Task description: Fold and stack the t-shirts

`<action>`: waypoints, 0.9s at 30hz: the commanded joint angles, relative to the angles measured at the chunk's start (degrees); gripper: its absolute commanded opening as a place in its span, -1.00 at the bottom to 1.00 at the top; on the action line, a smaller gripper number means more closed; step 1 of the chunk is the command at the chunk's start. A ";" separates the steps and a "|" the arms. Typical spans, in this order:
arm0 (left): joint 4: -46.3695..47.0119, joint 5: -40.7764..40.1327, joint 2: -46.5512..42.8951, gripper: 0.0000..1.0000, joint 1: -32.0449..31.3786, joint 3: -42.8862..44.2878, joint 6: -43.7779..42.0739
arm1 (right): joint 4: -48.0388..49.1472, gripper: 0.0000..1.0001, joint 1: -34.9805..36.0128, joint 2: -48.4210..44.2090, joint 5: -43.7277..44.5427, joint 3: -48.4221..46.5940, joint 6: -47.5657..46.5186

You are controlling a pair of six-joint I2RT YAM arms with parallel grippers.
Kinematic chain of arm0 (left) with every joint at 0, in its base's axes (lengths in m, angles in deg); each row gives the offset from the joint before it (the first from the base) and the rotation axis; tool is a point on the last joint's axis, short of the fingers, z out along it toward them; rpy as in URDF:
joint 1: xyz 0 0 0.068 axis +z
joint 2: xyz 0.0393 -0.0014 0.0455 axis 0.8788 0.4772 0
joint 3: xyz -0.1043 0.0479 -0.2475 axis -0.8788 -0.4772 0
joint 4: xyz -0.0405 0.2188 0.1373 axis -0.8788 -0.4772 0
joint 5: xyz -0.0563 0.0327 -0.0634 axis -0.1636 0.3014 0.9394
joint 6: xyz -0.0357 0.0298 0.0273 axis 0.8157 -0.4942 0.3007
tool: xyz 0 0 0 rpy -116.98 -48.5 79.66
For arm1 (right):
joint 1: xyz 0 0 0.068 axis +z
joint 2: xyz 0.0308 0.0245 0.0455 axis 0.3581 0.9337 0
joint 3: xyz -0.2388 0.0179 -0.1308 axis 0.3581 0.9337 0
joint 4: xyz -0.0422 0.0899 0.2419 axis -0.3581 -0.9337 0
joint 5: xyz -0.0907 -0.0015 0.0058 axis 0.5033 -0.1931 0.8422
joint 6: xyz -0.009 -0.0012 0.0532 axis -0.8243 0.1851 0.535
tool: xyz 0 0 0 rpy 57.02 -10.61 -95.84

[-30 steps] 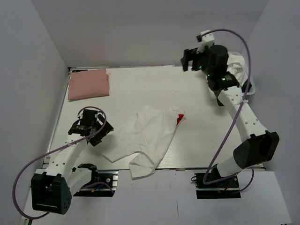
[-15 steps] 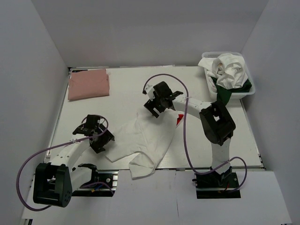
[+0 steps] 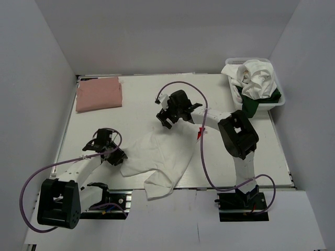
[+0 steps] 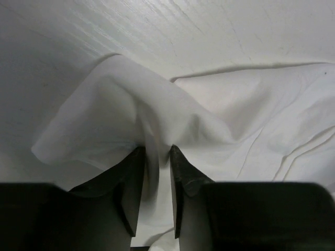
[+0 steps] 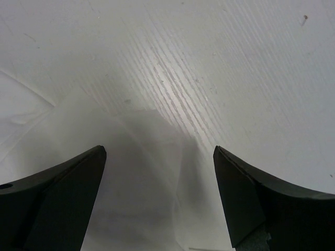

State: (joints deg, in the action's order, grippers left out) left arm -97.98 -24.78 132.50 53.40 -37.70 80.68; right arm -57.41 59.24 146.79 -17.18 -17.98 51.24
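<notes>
White table (image 3: 141, 99), enclosed by pale walls on three sides.

Left gripper (image 4: 157, 152): jaws drawn close, pinching a raised fold of the white t-shirt (image 4: 157, 104). The cloth tents up into a soft peak just ahead of the fingers (image 4: 183, 178) and creases run off to the right. From the top view this pinch sits at the shirt's left edge, near the front left of the table.

Right gripper (image 5: 159, 157): jaws spread wide, nothing between them. They hover over the shirt's far edge, where thin cloth meets bare table grain.

White t-shirt (image 3: 162, 151): lies crumpled and unfolded at table centre, running diagonally from the near edge toward the middle. A lobe is bunched at the front, and a sliver of red print (image 3: 200, 134) shows at its right edge.

Salmon-pink t-shirt (image 3: 98, 94): folded flat into a rectangle at the far left corner, well apart from both grippers.

Basket (image 3: 272, 105), far right corner: holds bundled white tees (image 3: 256, 78) and a dark green tee (image 3: 247, 103) draped at its near side.
</notes>
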 commanded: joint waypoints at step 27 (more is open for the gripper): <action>-0.02 -16.70 -1.92 -1.00 -0.34 19.68 -2.72 | 6.02 -1.00 -3.63 -14.34 0.39 -5.65 8.78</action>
State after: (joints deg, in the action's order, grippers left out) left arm -98.50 -34.69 136.13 53.01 -25.50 79.50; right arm -56.08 56.36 143.71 -18.23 -21.87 59.74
